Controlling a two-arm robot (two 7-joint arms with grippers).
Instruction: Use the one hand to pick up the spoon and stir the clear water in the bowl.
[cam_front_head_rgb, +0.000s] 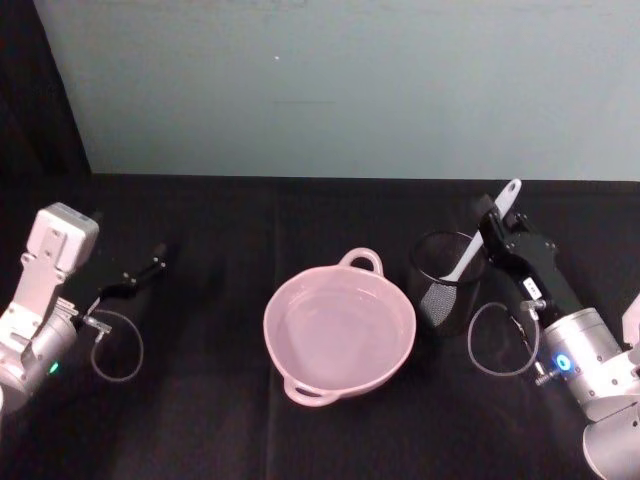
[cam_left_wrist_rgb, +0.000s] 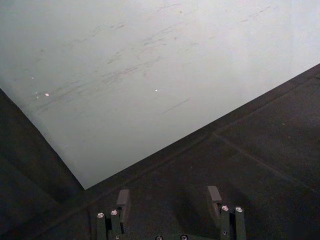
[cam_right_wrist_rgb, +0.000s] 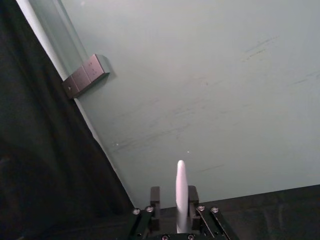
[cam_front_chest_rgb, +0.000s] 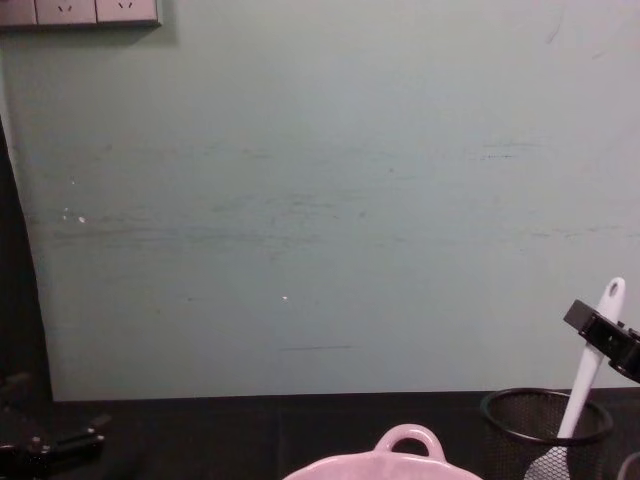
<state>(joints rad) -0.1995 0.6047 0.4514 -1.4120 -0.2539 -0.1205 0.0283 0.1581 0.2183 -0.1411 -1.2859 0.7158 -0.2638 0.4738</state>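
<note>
right hand (cam_front_head_rgb: 492, 222) releasing the spoon (cam_front_head_rgb: 478, 240) in mesh cup (cam_front_head_rgb: 445, 283) | bowl (cam_front_head_rgb: 339, 330) beside | left gripper (cam_front_head_rgb: 150, 265) spread, parked left

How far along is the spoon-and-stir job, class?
Done: the right hand has put the spoon back. In hand: the spoon's paddle sits inside the black mesh cup, the hand opening off it. Left: draw the right hand away. The left hand rests aside, open.

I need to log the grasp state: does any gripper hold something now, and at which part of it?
The right gripper is letting go of the spoon at its upper handle, its head down in the mesh cup. The left gripper is open and holds nothing.
</note>
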